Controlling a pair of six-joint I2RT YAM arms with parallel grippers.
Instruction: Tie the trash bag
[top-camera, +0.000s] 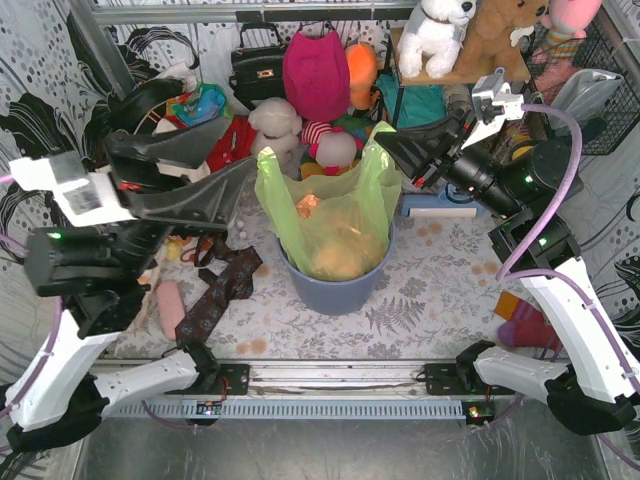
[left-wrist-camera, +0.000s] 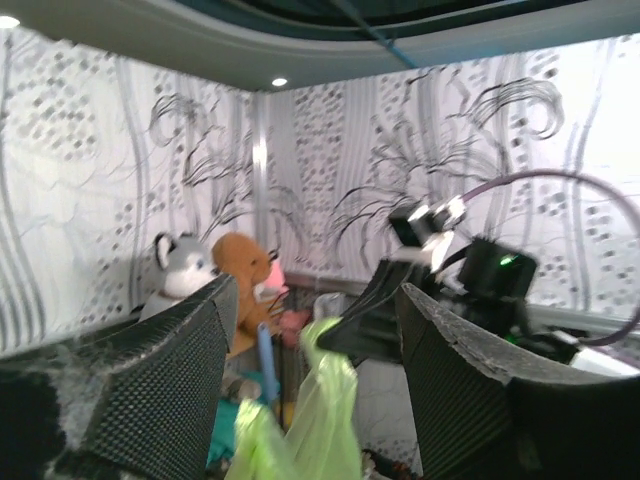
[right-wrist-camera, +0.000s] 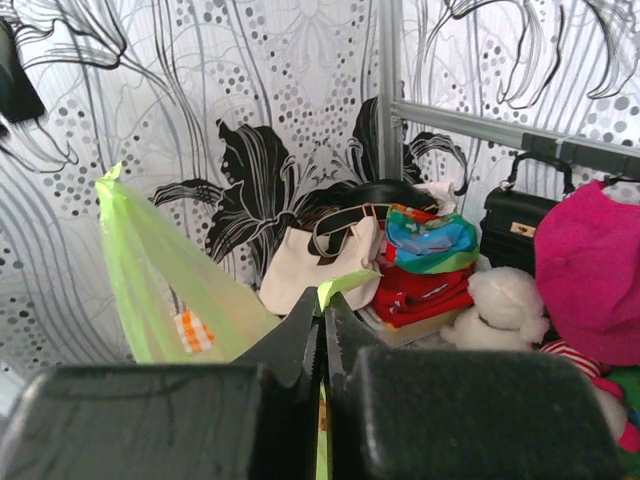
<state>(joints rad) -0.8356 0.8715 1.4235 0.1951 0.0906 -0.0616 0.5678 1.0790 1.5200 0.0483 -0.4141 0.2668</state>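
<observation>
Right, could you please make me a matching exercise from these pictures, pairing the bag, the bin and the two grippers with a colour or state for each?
Things:
1. trash bag
2. bin
3. left gripper
4. right gripper

Colours and states:
A. shut on a strip of green plastic
B. translucent lime-green
C. fingers wide apart
D. blue-grey and round

Pairs: 1-B, 2-D, 3-C, 4-A.
</observation>
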